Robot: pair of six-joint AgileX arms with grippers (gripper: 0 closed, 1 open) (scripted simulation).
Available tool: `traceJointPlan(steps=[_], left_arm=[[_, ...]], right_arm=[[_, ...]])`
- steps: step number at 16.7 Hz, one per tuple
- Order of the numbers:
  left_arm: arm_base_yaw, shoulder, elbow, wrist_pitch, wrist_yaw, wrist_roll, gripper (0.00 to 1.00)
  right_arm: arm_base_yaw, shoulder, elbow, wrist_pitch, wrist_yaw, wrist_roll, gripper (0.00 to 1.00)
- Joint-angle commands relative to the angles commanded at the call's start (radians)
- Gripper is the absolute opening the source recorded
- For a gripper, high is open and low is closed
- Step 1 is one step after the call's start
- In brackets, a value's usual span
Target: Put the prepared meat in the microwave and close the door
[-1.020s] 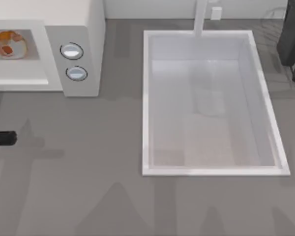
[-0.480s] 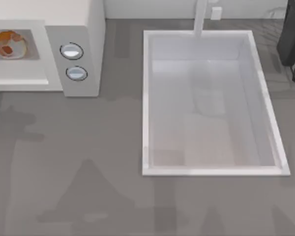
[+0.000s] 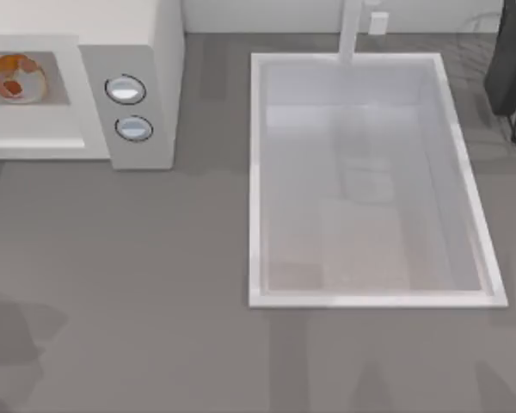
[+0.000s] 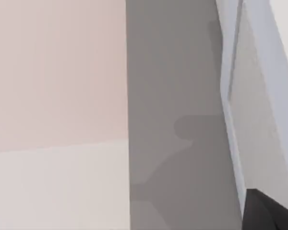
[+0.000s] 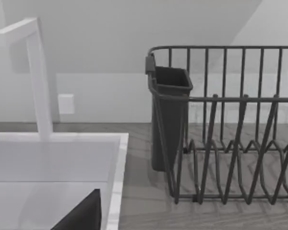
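Already inside microwave, prepared meat

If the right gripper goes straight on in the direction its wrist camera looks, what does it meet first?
Probably the dark cutlery holder on the corner of the wire dish rack, beside the sink. Depth is unclear, so this is a guess.

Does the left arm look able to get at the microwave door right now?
Probably yes. The counter in front of the door of the microwave carries nothing, and the sink lies off to the right, out of the path. The distance to cover I cannot tell.
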Motion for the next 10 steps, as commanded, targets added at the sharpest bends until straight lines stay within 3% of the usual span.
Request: traceJointPlan(steps=[5, 10], left_arm=[[0.192, 0.199, 0.232, -0.278, 0.108, 0.151, 0.00], [0.224, 0.217, 0.274, -0.329, 0.130, 0.181, 0.00]], right_arm=[[0.000, 0.000, 0.000, 0.000, 0.000, 0.000, 1.00], [0.000, 0.000, 0.000, 0.000, 0.000, 0.000, 1.00]])
